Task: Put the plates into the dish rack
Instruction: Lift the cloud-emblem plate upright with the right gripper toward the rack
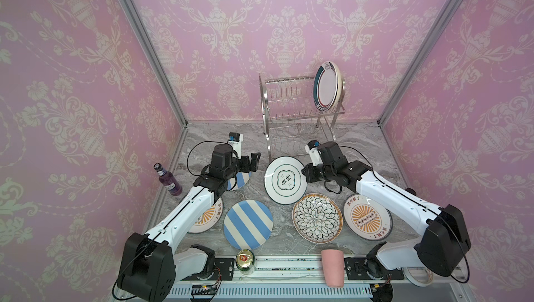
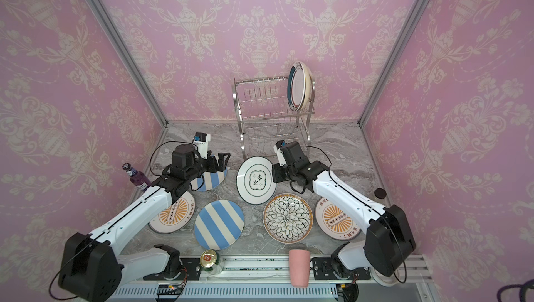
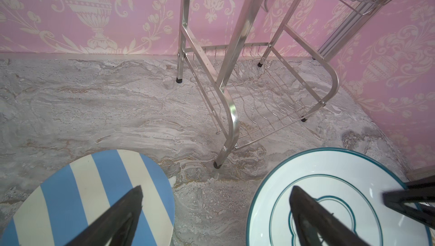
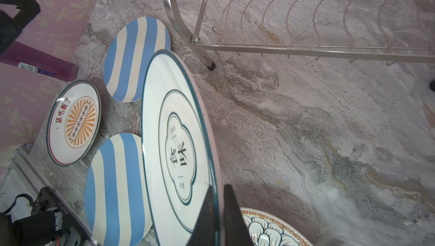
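Note:
My right gripper [image 4: 218, 187] is shut on the rim of the teal-rimmed plate [image 4: 179, 138], which hangs tilted in front of the dish rack [image 1: 291, 106] in both top views [image 1: 286, 180] [image 2: 256, 181]. My left gripper [image 3: 216, 188] stands open and empty above the far blue-striped plate [image 1: 241, 180]. On the rack's upper tier, at its right end, stand a plate with a dark rim [image 1: 326, 86] and a cream one [image 1: 343, 83] behind it. A second striped plate [image 1: 248, 224], a petal plate [image 1: 317, 218] and two orange-sunburst plates [image 1: 367, 216] [image 1: 206, 216] lie flat on the table.
A purple bottle [image 1: 169, 180] stands at the left wall. A can [image 1: 245, 261], a pink cup [image 1: 332, 267] and a tape roll [image 1: 419, 277] sit along the front rail. The rack's lower tier [image 3: 259, 96] holds nothing.

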Tool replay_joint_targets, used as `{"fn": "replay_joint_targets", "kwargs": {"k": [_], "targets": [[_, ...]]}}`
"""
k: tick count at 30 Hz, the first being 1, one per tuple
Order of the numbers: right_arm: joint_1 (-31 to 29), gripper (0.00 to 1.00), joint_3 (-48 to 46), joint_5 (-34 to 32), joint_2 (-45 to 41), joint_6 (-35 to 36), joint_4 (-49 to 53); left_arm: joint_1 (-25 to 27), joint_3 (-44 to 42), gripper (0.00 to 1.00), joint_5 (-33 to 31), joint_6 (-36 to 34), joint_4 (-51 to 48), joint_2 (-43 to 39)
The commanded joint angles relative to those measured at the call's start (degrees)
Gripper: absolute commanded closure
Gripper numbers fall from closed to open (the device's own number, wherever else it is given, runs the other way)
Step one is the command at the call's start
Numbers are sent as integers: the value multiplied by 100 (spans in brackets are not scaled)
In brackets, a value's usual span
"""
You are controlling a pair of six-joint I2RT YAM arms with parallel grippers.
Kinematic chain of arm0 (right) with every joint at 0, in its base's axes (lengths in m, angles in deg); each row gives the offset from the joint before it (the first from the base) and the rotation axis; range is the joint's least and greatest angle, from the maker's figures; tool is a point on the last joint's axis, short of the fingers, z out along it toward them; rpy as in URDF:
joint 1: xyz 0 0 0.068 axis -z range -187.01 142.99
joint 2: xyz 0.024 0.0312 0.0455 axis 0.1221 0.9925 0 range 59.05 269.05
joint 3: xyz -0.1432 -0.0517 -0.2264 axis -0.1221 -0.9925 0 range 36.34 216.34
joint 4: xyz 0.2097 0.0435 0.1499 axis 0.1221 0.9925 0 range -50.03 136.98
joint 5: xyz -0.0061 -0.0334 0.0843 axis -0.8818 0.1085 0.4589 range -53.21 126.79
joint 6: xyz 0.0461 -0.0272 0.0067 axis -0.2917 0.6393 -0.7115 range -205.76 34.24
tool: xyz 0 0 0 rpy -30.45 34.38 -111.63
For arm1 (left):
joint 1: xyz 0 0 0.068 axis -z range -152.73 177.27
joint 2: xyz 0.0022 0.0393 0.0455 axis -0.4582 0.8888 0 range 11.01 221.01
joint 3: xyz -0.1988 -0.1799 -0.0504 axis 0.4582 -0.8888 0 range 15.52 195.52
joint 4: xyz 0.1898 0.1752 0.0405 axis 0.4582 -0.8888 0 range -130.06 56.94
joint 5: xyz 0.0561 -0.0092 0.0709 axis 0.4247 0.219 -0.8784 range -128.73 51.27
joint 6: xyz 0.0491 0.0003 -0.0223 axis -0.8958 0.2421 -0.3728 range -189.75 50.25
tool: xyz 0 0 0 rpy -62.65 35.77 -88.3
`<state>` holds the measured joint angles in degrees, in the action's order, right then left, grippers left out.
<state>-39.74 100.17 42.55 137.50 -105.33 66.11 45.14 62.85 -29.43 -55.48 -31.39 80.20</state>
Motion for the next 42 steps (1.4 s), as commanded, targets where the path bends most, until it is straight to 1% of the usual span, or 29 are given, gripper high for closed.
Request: {"fn": "replay_joint_targets", "kwargs": {"k": [1,5,10,15,20,23,28,35,42], "targets": [[-42,100,681,-614,-559,357,699,19,265,1,108,-213,18,98],[-40,100,1238,-1208,-992,608,1331,24,382,1,276,-248,-78,200],[-38,100,2199,-1578,-975,816,1849,20,347,1,277,-301,-62,215],[-23,100,3252,-2032,-615,958,2024,18,409,1,513,-249,-109,284],[66,100,4158,-2539,-98,1129,1888,24,413,1,713,-276,-160,295],[113,100,4426,-3228,81,1312,1451,30,391,1,836,-169,-141,293],[162,100,4550,-3821,158,1602,504,28,358,1,973,24,-132,271],[166,100,4580,-4404,357,2132,-712,24,376,1,1080,103,-168,313],[162,100,5125,-4763,947,2873,-1223,24,444,1,1205,98,-150,341]]}}
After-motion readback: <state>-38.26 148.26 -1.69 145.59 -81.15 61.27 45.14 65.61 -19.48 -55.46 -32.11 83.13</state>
